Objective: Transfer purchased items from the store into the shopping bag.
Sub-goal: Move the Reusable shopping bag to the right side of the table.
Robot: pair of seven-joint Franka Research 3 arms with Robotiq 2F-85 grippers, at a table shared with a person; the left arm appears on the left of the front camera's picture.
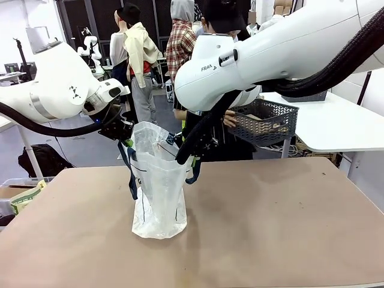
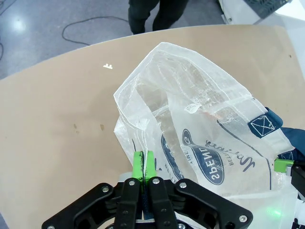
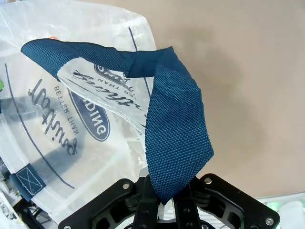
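Note:
The translucent white shopping bag stands on the table, held up between my two grippers. My left gripper is shut on the bag's rim; its green pads pinch the plastic. On the opposite side, my right gripper is shut on a navy strap handle. The navy oval logo faces the left wrist camera. Behind my right arm, a person's hand holds the dark grey lattice basket in the air. A few pale items lie inside it, unclear in detail.
The brown table stretches wide to the right of the bag and in front of it. A white table stands at the back right. My right arm's large white link spans the upper middle of the front view.

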